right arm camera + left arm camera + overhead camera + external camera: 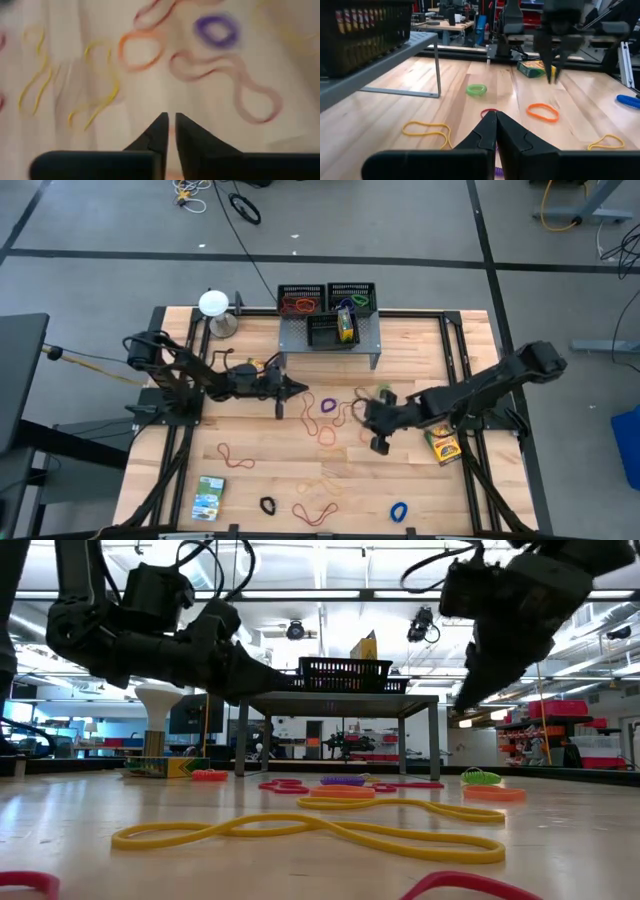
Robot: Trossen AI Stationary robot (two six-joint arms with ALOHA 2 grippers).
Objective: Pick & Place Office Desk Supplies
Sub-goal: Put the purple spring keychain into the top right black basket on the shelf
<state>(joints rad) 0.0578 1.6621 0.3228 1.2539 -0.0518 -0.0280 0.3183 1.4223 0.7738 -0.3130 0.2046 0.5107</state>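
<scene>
I think the orange rubber band [139,51] is light and floppy; my right gripper [168,125], fingers nearly together, should pinch one side.

Mesh trays [327,300] on shelf [330,338] — loops [330,408] before it

Rubber bands [327,436] scattered between 2 grippers.

Bright overhead light; motion-blurred right wrist view.
</scene>
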